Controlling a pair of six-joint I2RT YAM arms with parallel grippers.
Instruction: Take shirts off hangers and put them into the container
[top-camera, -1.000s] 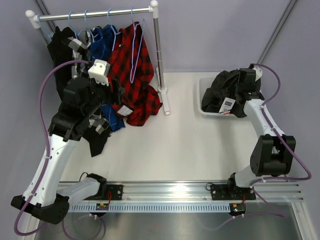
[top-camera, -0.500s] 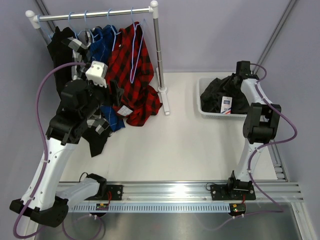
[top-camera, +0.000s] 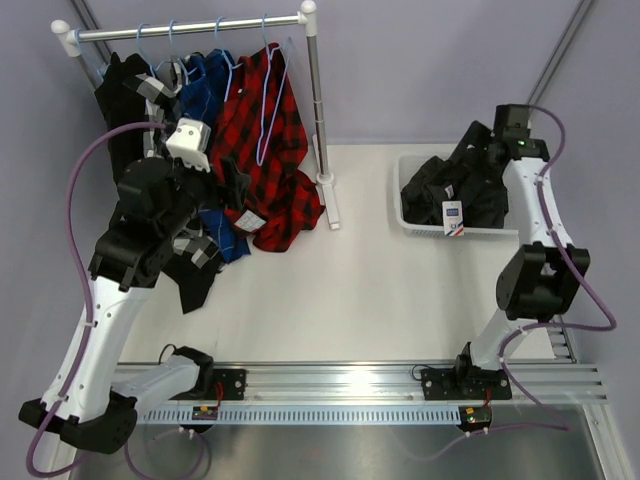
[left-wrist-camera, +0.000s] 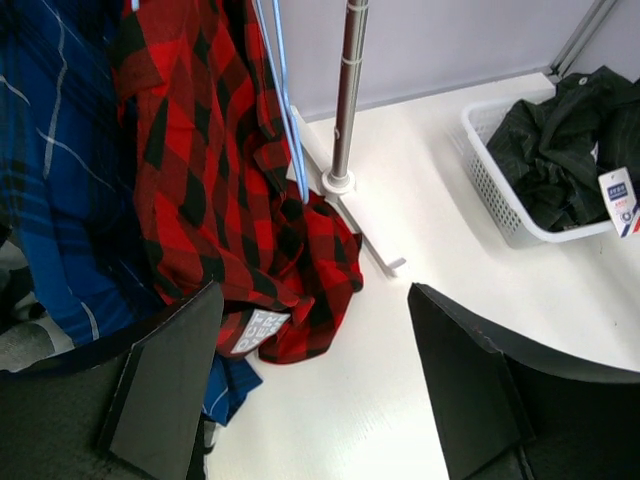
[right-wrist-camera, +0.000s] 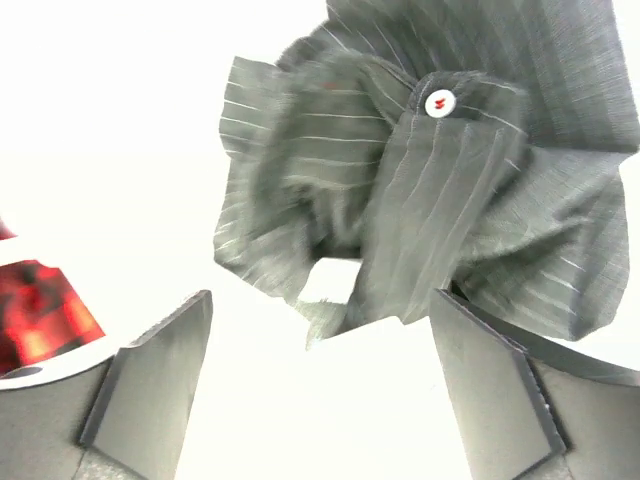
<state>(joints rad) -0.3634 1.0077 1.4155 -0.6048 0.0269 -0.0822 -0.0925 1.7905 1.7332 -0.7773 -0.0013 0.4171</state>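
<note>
Right gripper (right-wrist-camera: 320, 300) has lifted open; charcoal shirt (right-wrist-camera: 430, 180) lies just ahead.

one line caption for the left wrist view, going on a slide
Open left claw facing the red-black plaid shirt draped beside the rail post, dark shirt in the white basket at right.

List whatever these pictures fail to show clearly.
1. Top view: the left arm covers much of the black-white check shirt.
2. Top and left wrist views: the print on the white tag is too small to read.
3. Right wrist view: glare washes out everything behind the charcoal shirt, so the container is unseen there.
</note>
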